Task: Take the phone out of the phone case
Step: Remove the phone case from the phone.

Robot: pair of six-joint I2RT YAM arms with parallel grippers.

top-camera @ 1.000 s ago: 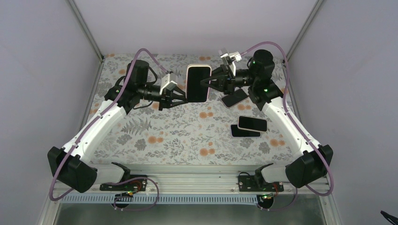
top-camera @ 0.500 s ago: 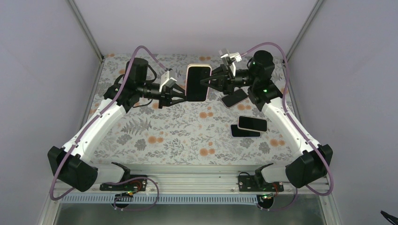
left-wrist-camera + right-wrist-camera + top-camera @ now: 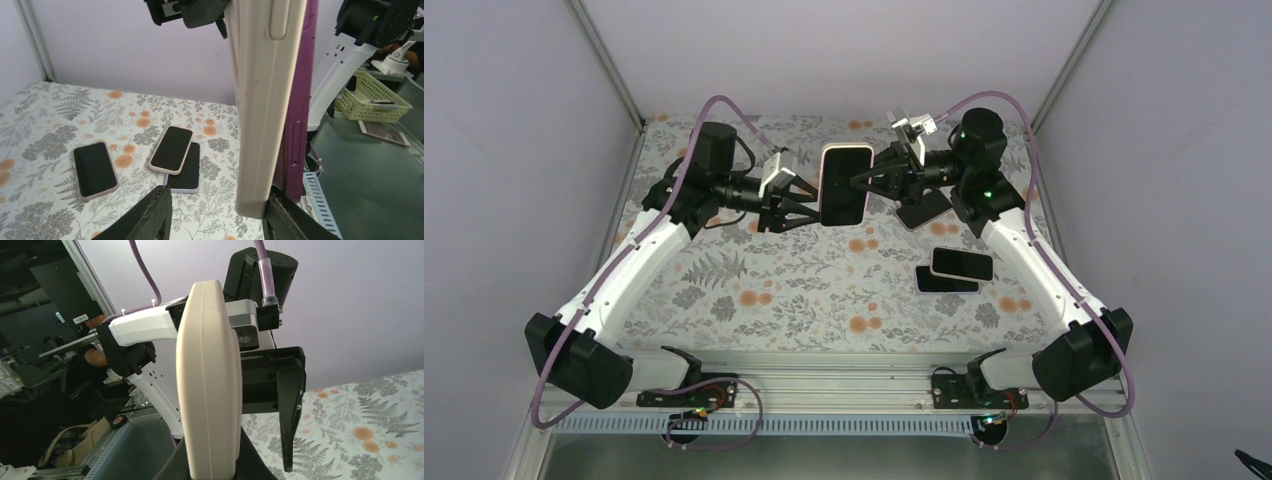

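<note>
Phone [image 3: 844, 186], its dark screen turned to the overhead camera, is seen raised clear of the floral table [image 3: 804, 290] inside its cream phone case [image 3: 262, 100], between the two arms at the far part of the workspace. The case is clamped by the right gripper [image 3: 862, 182] along its right-hand edge. In that arm's wrist view the rounded cream rim is shown rising from between the two closed-in fingers [image 3: 173, 467]. The left gripper [image 3: 812, 204] is pictured at the opposite edge with its fingers [image 3: 156, 215] spread apart. In its wrist view one finger is seen well off the case, while the other is just beside the lower corner; contact there cannot be made out. A purple strip [image 3: 300, 100] is visible directly behind the cream edge in that view, and what it belongs to cannot be told. Three further handsets are laid flat on the table to the right of the raised one. A dark-screened phone in a pale case [image 3: 95, 169] is set alone, and near it a cream-cased phone [image 3: 171, 149] is rested partly on top of a black phone [image 3: 189, 172]. A yellow-green basket [image 3: 372, 95] is seen beyond the table's edge in the left wrist view.
</note>
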